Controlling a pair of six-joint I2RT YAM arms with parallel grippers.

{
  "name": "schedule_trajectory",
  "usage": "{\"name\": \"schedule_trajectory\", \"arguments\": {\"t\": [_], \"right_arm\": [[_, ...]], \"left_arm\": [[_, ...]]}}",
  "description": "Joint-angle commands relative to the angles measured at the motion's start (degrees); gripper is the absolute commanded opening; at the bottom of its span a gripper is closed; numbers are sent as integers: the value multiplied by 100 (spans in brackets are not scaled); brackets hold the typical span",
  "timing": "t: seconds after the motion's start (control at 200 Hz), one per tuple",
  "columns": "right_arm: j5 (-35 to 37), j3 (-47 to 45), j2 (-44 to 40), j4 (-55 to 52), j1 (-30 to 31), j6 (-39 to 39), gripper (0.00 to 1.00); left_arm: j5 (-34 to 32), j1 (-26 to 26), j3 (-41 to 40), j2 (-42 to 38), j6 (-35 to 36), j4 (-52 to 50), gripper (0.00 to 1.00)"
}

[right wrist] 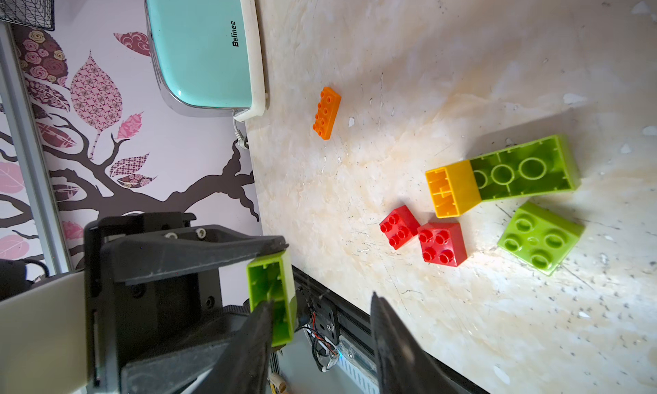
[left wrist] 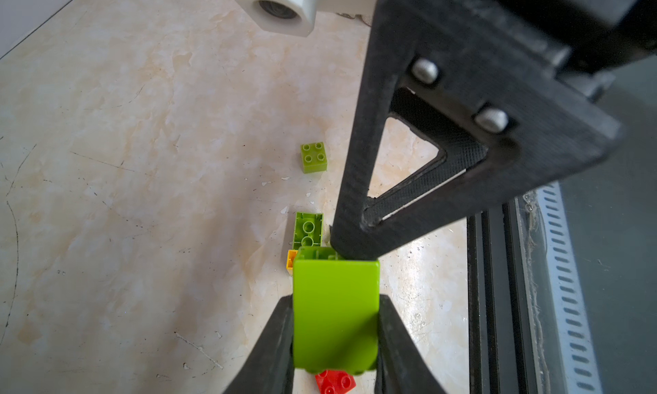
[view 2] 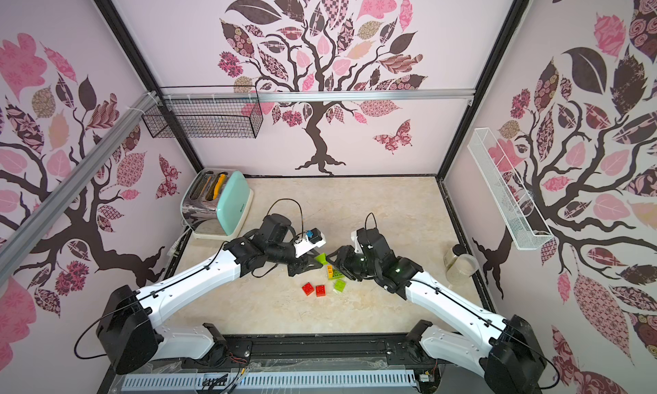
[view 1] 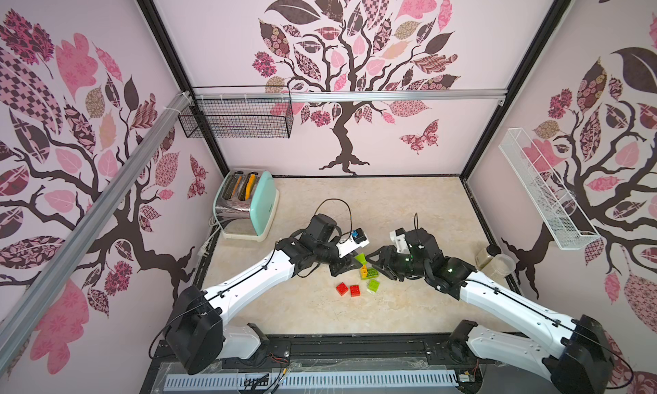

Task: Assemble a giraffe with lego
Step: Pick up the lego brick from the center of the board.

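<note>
1. left fingers clenched on lime brick. They pinch its flat sides, and the brick is off the table with its hollow end toward the other arm.
2. right fingers spread, grasping nothing. In the left wrist view one tip touches the brick's hollow end. Cannot tell whether the brick's edge already sits between them.
3. Looks like a mid-air handover or regrip. That is a guess.
4. Just under the hands, the giraffe is barely begun. Only the yellow brick is joined to one end of the long brick. The pair lies upside down on the table, hollows showing.
5. Loose beside it are the red bricks, side by side, and the square lime brick, studs up. The orange brick lies well apart, toward the toaster.
6. Risks:
   - The right tip pushing on the hollow end could twist the brick in the pinch, because its sides are smooth.
   - If the left fingers let go before the right ones close, the brick drops onto the loose pieces and scatters them.
   - The fingertips of both arms are crowded together, so a small misaim makes finger hit finger.
   - The joined pair is unheld and upside down, so pressing a brick onto it would likely slide or roll it.
</note>
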Motion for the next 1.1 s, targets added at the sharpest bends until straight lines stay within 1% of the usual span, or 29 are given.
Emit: {"name": "schedule_trajectory", "arguments": {"t": [0.0,0.23,0.345,0.64,0.915,1.045,1.095], "right_arm": [[-119,374,-212,331,20,-25,49],[102,226,-507,337,-18,75,49],[-221,129,-268,636,-23,240,49],[-591,97,184,588,52,134,47],[-968,109,476,653,125,32,35],[-988,151,562,648,133,20,26],[-996,176,572,650,130,-25,20]], "left_arm": [[247,-4,-167,-44,18,-33,15],[346,51,-190,-67,-29,5,15],[427,48,-114,-68,-106,-55,15],[548,119,-74,-87,-210,-39,15],[593,150,-73,-40,-227,14,15],[649,149,-67,-39,-251,7,15],[631,148,-61,-52,-245,-11,15]]}}
